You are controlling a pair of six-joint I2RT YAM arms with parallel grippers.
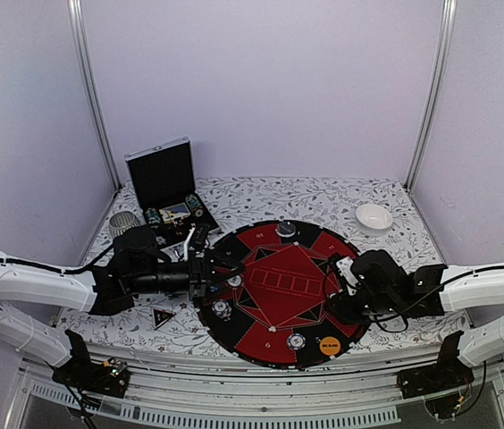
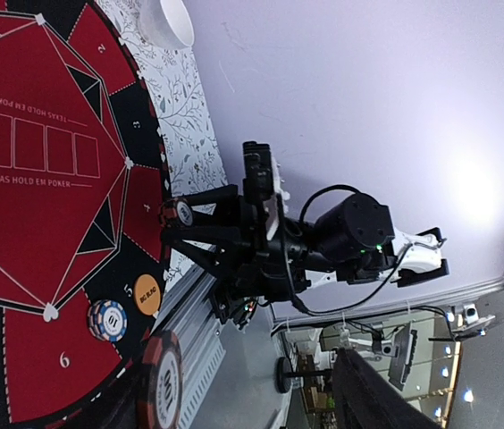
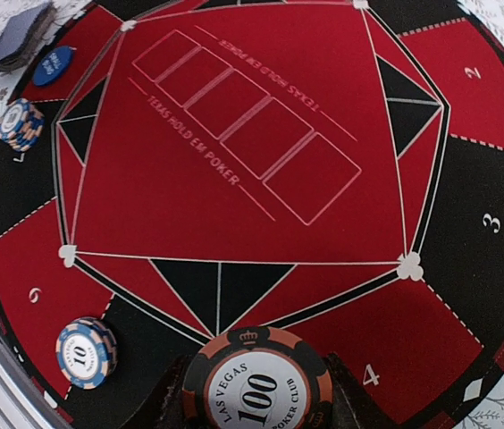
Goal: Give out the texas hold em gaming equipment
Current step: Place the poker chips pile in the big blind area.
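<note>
The right gripper (image 3: 256, 404) clamps a 100 chip (image 3: 256, 375) by its rim above the mat (image 3: 466, 223) near seat 4 (stiff, light, slick, so grip edge-on); whether the left gripper (image 1: 209, 273) holds another chip (image 2: 161, 384), I cannot tell.

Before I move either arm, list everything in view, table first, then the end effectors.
Mat: one, red and black, table centre.
Case: one, black, silver-edged, open, far left.
Bowl: one, white, far right.
Ribbed cup: one, silver-grey, left of case.
Chips on mat: three spots, blue-white where clear.
Blue button: one, mat's left edge.
Orange button: one, mat's near edge.
Card deck: one, grey-blue, off mat's left edge.
Triangular marker: one, black, left of mat.
Right end effector: shut on black-orange 100 chip.
Left end effector: red-black chip at tip, grip unclear.
</note>
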